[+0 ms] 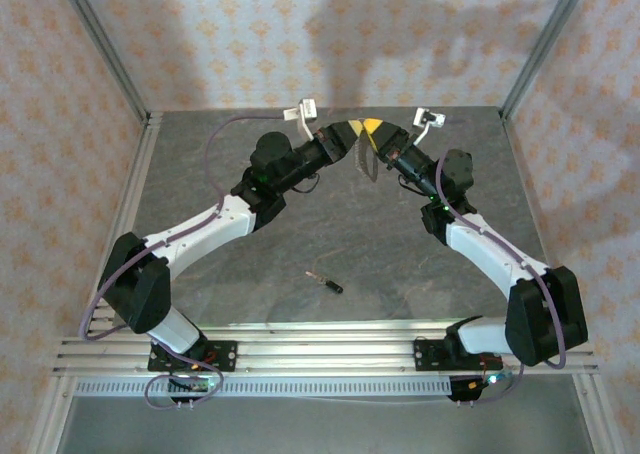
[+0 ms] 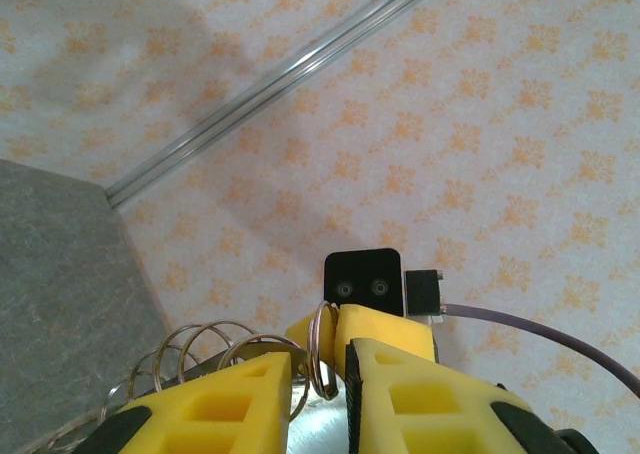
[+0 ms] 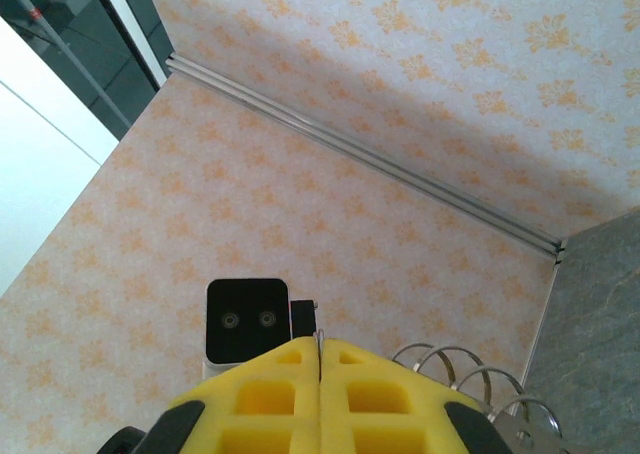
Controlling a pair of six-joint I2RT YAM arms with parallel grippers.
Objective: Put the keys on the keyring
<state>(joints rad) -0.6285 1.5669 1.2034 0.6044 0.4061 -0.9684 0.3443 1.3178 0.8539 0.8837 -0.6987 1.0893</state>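
**1. Key.** In the overhead view I find the key (image 1: 325,281) lying flat on the table (image 1: 250,274). It sits toward 6 o'clock of the surface centre, between the two arm bases. It is tiny, with a black head at its 4 o'clock end and a short pale metal blade pointing to 10 o'clock. Nothing touches it.

**2. Keyring.** At 12 o'clock, near the far edge and raised off the table, both arms meet. The keyring (image 2: 322,349) is held there, well apart from the key. I read it as thin tan-silver wire. In the left wrist view one ring stands nearly edge-on, and several more loops fan out toward its 8 o'clock.

**3. Right gripper** (image 3: 319,346). The yellow fingers are pressed together, pinching the thin edge of the keyring.

**4. Left gripper** (image 2: 320,364). The yellow fingers stand a narrow gap apart, and the ring stands in that gap. I cannot tell whether the pads touch it.

**5. Surface and room.** The table is grey and mottled like stone, and aluminium rails (image 1: 320,339) cross its near edge. Beyond it are aluminium frame posts (image 1: 105,49) and walls (image 1: 300,34) papered pale peach with orange floral motifs.
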